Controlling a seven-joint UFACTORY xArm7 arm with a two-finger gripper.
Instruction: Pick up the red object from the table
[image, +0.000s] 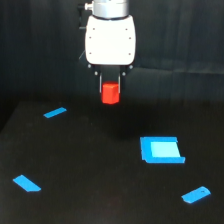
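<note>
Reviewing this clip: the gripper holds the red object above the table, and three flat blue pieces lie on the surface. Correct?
Not quite. The exterior view shows four flat blue pieces on the table, not three. The gripper does hold the red object above it.

the worktop (90, 165) is a wide, flat, matte black surface filling the lower part of the exterior view. four flat blue pieces lie on it, well apart from one another. a thin blue strip (55, 113) lies near the far edge on the exterior view's left. a slanted blue bar (27, 183) sits by the near corner on that same side. a larger blue square (161, 150) lies toward the exterior view's right, and a rounded blue bar (196, 194) rests near the near corner on the exterior view's right.
</note>
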